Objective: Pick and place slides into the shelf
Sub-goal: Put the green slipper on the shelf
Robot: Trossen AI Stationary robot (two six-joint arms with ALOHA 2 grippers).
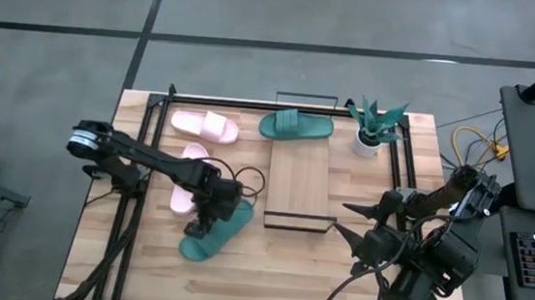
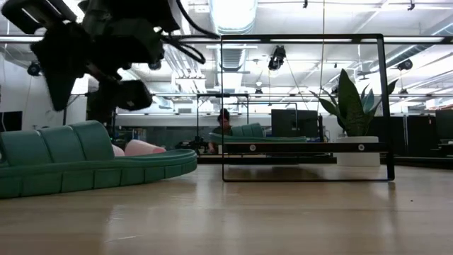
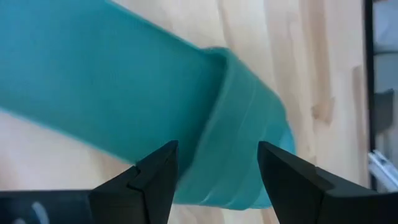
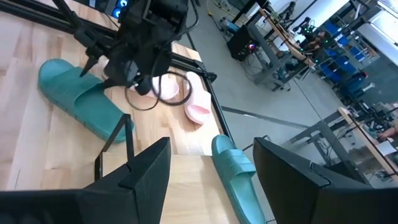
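**Teal slide under the left gripper as three others lie about the shelf**

In the overhead picture's near half, left of centre, one teal slide (image 1: 216, 231) is lying at an angle on the wooden table (image 1: 93, 251). The left gripper (image 1: 197, 227) is hanging over that slide's near end. A second teal slide (image 1: 296, 125) is lying across the far end of the shelf (image 1: 298, 184), whose light plank is running down the table's middle. Two pink slides are resting left of the shelf, one (image 1: 205, 125) at the far edge and another (image 1: 188, 184) partly hidden under the left arm. A potted plant (image 1: 373, 126) is standing right of the far teal slide. The right gripper (image 1: 358, 221) is waiting near the shelf's near-right corner.

From table height, the near teal slide (image 2: 85, 161) is sitting flat with the left arm's dark bulk above it, and the shelf's black wire frame (image 2: 304, 106) is standing behind.

The left wrist camera is showing the left gripper (image 3: 217, 165) with fingers apart, hovering above the teal strap (image 3: 239, 149).

The right wrist camera is showing the right gripper (image 4: 211, 165) with fingers spread wide above the shelf plank (image 4: 180, 186), both teal slides (image 4: 84, 99) (image 4: 236, 168) ahead.
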